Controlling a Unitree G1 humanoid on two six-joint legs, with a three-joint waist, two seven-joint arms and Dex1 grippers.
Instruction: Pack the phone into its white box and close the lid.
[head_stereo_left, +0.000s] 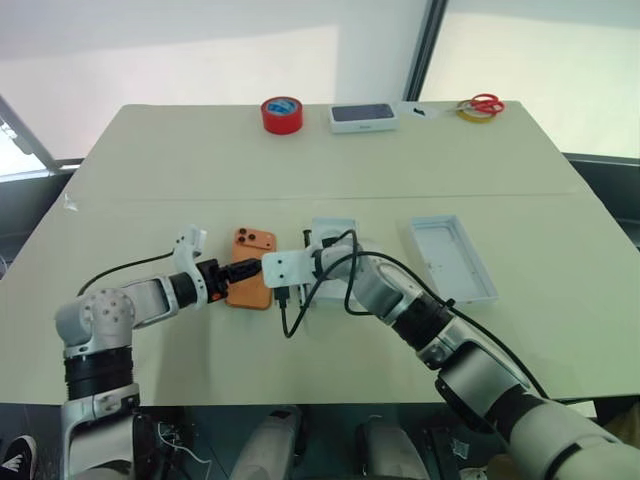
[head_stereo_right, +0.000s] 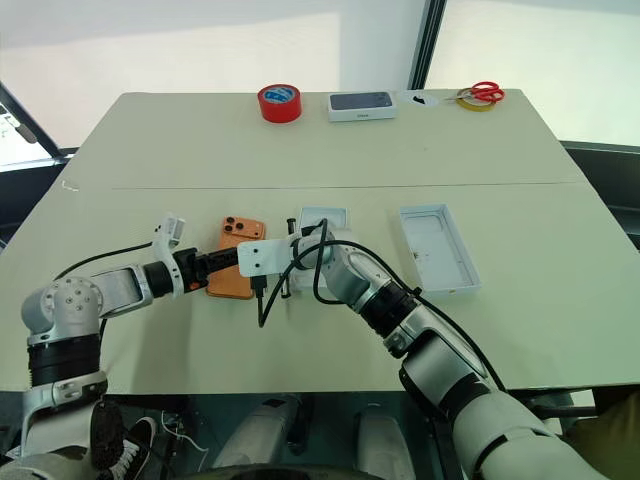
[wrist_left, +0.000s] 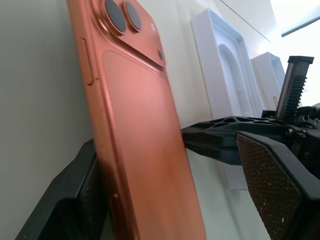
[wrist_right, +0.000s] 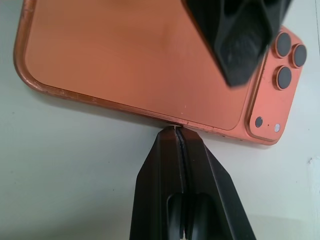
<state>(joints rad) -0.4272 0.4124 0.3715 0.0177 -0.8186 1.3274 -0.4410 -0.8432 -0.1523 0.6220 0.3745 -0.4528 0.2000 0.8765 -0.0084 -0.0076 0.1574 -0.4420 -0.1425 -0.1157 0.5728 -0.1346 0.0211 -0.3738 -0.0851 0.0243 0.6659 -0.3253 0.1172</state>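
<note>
The orange smartphone with three dark lenses (head_stereo_left: 250, 283) lies back-up on the beige table (head_stereo_left: 150, 170), left of the white insert (wrist_left: 227, 95). The left wrist view reveals the left gripper (wrist_left: 185, 175) spread wide, one finger (wrist_left: 75, 200) against the phone's edge. The right wrist view shows the right gripper (wrist_right: 176, 131), fingers pressed together, tip touching the phone's opposite edge.
</note>
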